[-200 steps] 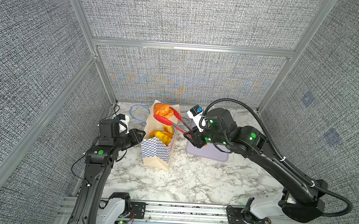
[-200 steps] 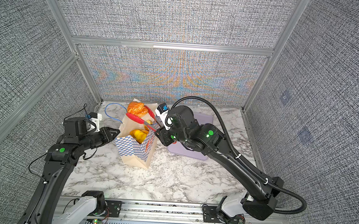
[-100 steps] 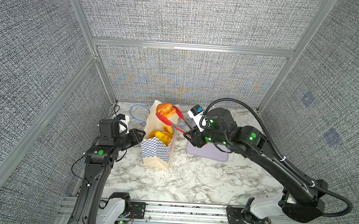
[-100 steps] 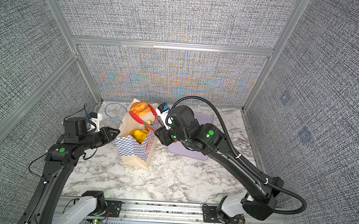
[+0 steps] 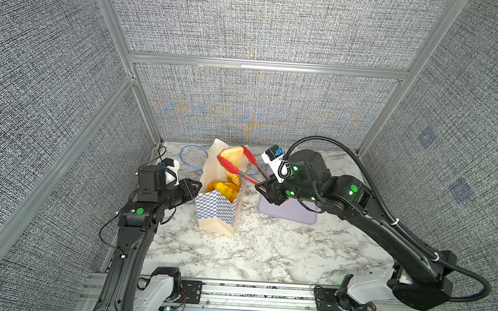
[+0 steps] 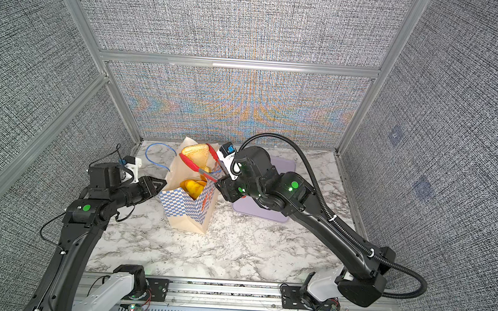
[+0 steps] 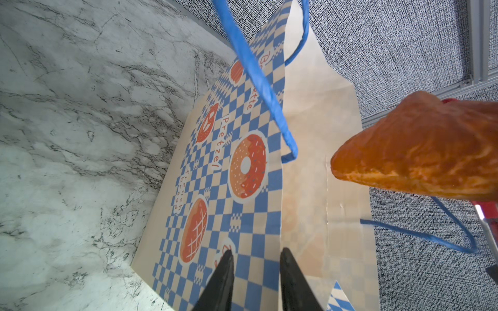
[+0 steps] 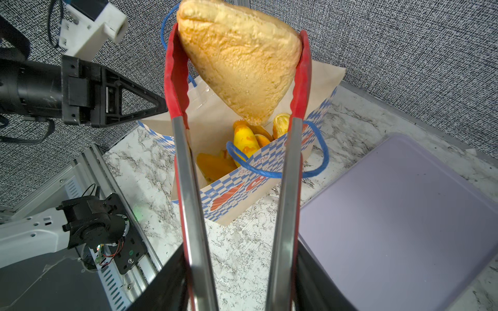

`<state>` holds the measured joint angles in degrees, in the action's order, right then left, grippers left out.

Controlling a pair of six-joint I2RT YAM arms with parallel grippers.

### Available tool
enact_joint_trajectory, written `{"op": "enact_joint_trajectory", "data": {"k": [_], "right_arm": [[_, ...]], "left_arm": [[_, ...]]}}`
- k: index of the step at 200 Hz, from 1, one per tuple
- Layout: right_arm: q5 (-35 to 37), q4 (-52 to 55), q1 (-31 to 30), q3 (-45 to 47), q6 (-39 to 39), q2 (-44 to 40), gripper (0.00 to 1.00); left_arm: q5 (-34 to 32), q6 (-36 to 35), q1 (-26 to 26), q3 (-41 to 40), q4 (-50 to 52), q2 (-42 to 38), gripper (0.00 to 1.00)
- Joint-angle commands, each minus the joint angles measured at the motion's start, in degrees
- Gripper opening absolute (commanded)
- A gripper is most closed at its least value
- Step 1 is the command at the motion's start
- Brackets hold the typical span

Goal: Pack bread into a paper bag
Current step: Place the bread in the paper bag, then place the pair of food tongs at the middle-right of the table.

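With the left claw (image 5: 198, 185) part open beside the paper bag (image 5: 216, 215), the right claw (image 5: 265, 188), clasping the tongs (image 5: 230, 167), should centre the bread (image 5: 232, 154) over the mouth before loosening.

Grey, perhaps fabric, panels (image 5: 250, 23) in metal framing (image 5: 265, 66) enclose a marbled tabletop (image 5: 265, 252)

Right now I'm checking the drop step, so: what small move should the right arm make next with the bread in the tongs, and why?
Probably have the right gripper lower a little and ease the tongs open. The bread hangs point-down over the open bag, above the loaves already inside, and the left gripper is part open beside the bag.
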<state>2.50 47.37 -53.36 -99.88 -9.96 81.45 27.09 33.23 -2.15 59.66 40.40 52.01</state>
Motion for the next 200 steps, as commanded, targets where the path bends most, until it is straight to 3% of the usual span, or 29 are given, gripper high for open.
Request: {"op": "enact_joint_trajectory", "data": {"k": [1, 156, 171, 200], "right_arm": [[0.4, -2.4, 0.0, -0.7, 0.6, -0.1, 0.59], [2.9, -3.9, 1.2, -0.1, 0.3, -1.9, 0.64], [4.2, -3.8, 2.7, -0.1, 0.3, -3.5, 0.64], [5.8, -3.3, 9.4, 2.0, -0.6, -7.8, 0.64]], "left_arm": [[0.3, 0.0, 0.0, 0.5, -0.9, -0.1, 0.31], [-0.1, -1.0, 0.0, 2.9, 0.8, -0.2, 0.33], [-0.4, -1.8, 0.0, 5.5, 2.0, 0.1, 0.39], [-1.6, -3.3, 0.0, 11.6, 5.2, 0.6, 0.7]]}}
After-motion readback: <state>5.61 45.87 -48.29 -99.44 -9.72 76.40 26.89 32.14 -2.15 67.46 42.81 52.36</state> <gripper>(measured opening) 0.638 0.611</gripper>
